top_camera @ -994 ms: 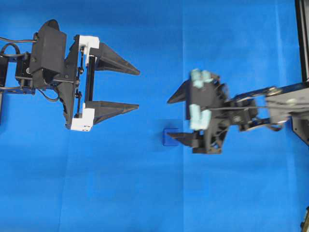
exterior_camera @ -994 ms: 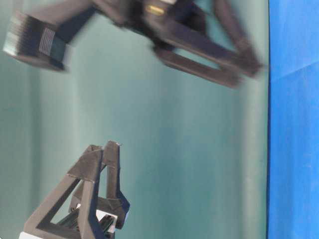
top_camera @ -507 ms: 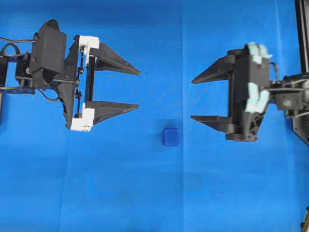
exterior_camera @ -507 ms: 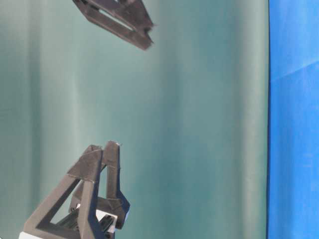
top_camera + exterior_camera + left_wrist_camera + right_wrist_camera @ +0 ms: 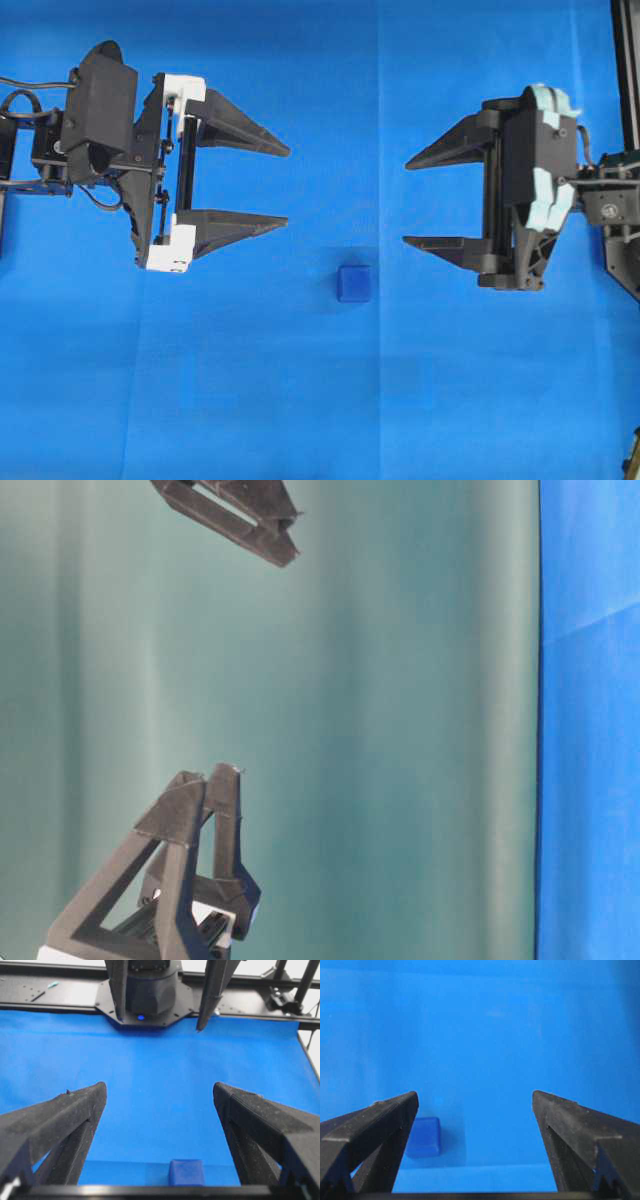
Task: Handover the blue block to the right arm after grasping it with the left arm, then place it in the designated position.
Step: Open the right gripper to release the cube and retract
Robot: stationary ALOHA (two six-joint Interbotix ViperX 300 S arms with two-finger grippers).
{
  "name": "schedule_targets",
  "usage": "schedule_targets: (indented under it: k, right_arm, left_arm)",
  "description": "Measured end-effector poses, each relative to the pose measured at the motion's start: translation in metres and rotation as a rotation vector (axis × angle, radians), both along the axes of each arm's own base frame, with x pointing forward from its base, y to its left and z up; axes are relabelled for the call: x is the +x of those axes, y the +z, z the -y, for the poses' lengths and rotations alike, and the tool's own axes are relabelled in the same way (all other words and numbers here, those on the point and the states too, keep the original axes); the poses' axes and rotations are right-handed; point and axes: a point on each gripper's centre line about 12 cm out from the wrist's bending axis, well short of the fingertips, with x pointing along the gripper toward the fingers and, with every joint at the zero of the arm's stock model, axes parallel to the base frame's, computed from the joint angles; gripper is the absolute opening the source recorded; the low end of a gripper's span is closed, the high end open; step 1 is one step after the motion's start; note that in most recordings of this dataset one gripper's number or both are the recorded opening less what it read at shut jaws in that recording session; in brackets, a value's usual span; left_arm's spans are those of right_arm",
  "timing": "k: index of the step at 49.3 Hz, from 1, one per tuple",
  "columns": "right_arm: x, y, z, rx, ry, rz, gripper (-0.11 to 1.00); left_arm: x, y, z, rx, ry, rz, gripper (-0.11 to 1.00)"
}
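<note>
Bright blue cloth all over, plain. The block sits a darker blue. Left gripper is black with white brackets; right gripper is black with mint-green trim. Teal backdrop behind.

Robot lab bench, bright blue cloth, plain teal backdrop, black metal frame
</note>
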Motion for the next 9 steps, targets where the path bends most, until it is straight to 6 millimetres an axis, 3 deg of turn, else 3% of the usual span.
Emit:
schedule_targets:
  k: [9]
  right_arm:
    - [-0.012,0.011,0.001,-0.008,0.019,0.067,0.93]
  left_arm:
    - [0.0,0.001,0.0,-0.002,0.0,0.011,0.92]
